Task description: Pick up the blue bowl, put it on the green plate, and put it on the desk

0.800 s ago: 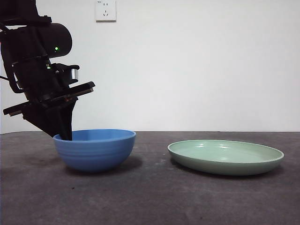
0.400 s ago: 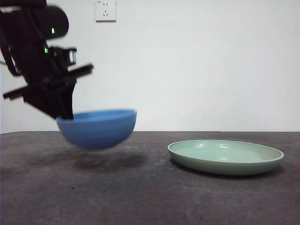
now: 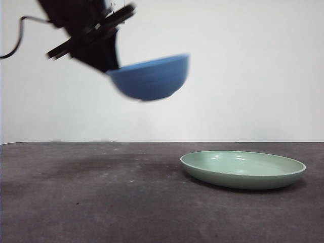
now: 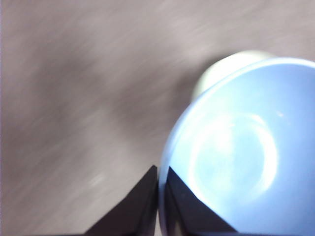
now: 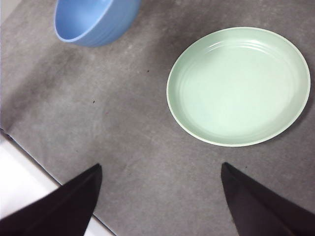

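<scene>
1. The left gripper (image 3: 110,65) reaches in from the upper left of the front view, dark and slightly blurred, with its jaws clenched on the rim of the blue bowl (image 3: 151,78).
2. The wrist camera on that arm shows one black jaw outside the bowl's wall and one inside it, pinching the rim between them (image 4: 158,196).
3. The blue bowl hangs in the air, well above the desk (image 3: 101,202), tilted so that the side away from the gripper sits higher.
4. The green plate (image 3: 243,169) lies flat on the desk, to the right of the bowl in the front view and well below it. Nothing rests in it.
5. The right gripper (image 5: 160,196) hovers above the desk with its jaws spread wide and nothing between them. Its camera looks down on the green plate (image 5: 238,86) and catches the blue bowl (image 5: 93,19) off to one side, apart from the plate.
</scene>
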